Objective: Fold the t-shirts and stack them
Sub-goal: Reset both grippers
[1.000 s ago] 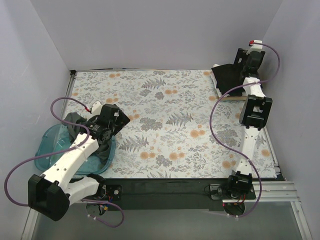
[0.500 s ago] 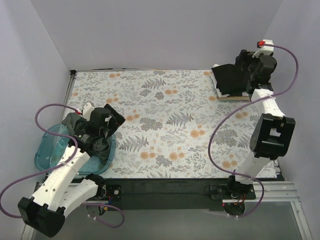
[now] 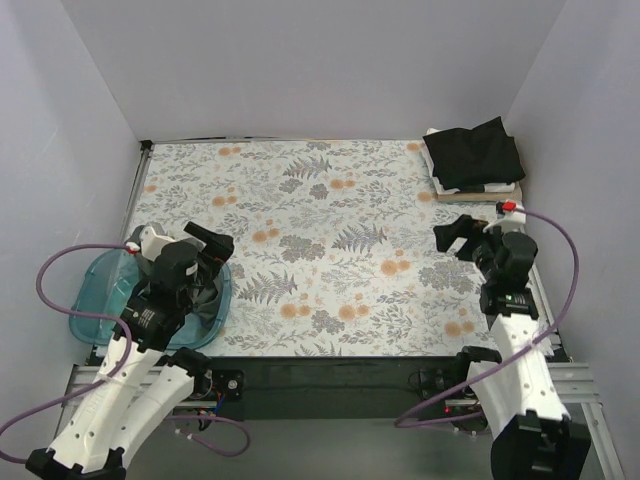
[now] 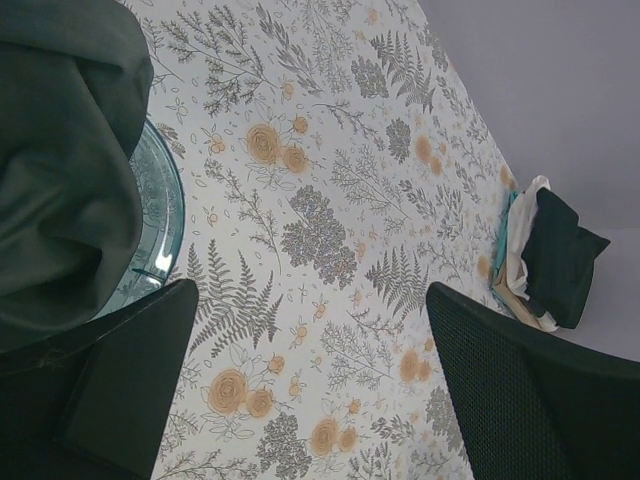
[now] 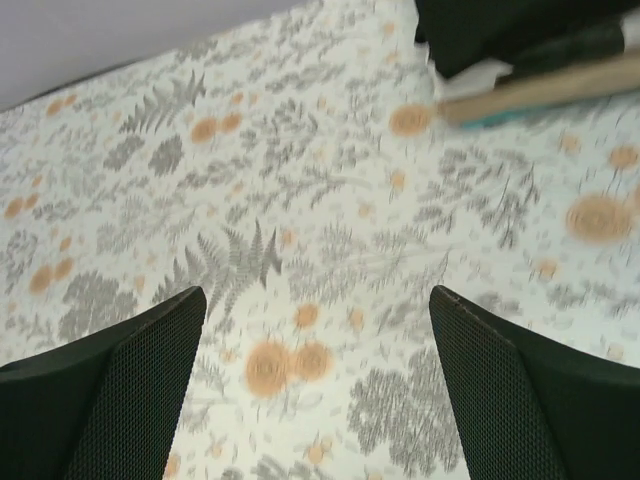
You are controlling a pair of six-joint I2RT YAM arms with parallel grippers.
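both arms have pulled back. the right gripper [image 3: 458, 238] has left the folded black t-shirt [image 3: 472, 155], which tops the stack far across from the blue tub [image 3: 95, 295], and hangs wide open and empty. the left gripper [image 3: 212, 245], also open and empty, has lifted off the grey-green t-shirt [image 4: 60, 180] crumpled in the tub; that one likely gets folded next.

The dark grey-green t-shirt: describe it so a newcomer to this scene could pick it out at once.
Start at the floral table, then go to the translucent blue tub at its near left corner. The dark grey-green t-shirt lies bunched in that tub. Unlike the black t-shirt, folded at the far right corner, it is a loose heap.
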